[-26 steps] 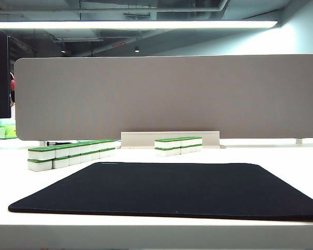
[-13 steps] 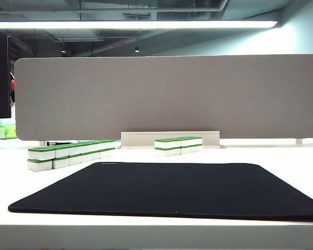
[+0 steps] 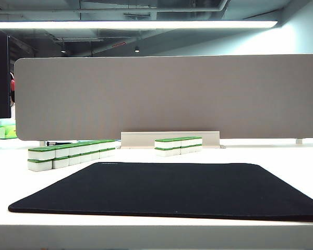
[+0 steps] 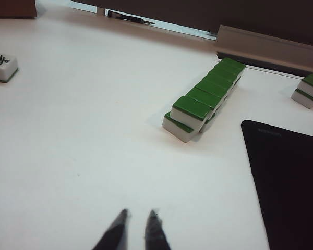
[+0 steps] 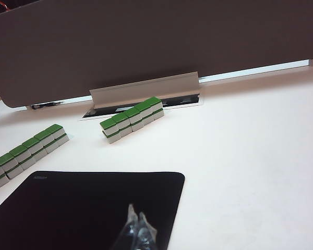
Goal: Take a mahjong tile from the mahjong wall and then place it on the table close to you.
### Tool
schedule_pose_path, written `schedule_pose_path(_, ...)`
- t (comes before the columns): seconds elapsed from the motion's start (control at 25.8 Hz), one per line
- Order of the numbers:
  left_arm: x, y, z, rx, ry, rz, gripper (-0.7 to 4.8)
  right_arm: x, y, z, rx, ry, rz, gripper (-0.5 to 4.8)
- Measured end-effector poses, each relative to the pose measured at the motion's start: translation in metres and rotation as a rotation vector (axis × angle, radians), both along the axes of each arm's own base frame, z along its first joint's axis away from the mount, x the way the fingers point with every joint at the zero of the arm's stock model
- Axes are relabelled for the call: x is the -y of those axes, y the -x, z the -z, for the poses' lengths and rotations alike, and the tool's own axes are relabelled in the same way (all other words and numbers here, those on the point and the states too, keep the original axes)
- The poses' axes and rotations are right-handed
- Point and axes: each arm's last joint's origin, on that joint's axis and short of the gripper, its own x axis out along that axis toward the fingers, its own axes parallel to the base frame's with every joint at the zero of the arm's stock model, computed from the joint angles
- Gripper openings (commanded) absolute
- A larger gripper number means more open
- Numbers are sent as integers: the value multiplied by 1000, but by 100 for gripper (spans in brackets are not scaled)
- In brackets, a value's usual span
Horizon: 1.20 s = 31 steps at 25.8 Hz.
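A: Where did the mahjong wall stand?

B: On the white worktop, left of the black mat in the exterior view, a straight row two tiles high, green tops up. A shorter row sat behind the mat, near the grey divider panel.

A: And the room?

B: A ceiling light strip ran overhead with pipework above it. A small mark sat at the mat's corner, too small to read.

A: Did the wrist views add anything?

B: The left wrist view showed a lone tile lying face up, its marking too small to read, apart from the wall; the exterior missed it. The left pincer hung over bare worktop, tips nearly together, empty. The right pincer hung above the mat's edge, tips pressed together, holding nothing. Neither arm showed in the exterior view.
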Motion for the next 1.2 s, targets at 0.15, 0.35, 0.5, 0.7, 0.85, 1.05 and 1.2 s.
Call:
schedule_pose_path(0.15, 0, 0, 0, 0, 1, 3, 44, -1, -7, -6, -49, 0, -20, -2)
schedule_pose_path(0.35, 0, 0, 0, 0, 1, 3, 44, -4, -23, -21, -135, -10, -98, -1)
schedule_pose_path(0.5, 0, 0, 0, 0, 1, 3, 44, -5, -34, -32, -170, -16, -131, -1)
schedule_pose_path(0.7, 0, 0, 0, 0, 1, 4, 44, -8, -51, -43, -225, -29, -199, -1)
schedule_pose_path(0.85, 0, 0, 0, 0, 1, 4, 44, -9, -58, -43, -249, -41, -257, -1)
schedule_pose_path(1.05, 0, 0, 0, 0, 1, 4, 44, -11, -59, -44, -237, -50, -310, -1)
schedule_pose_path(1.2, 0, 0, 0, 0, 2, 12, 44, -12, -58, -45, -230, -61, -375, -1)
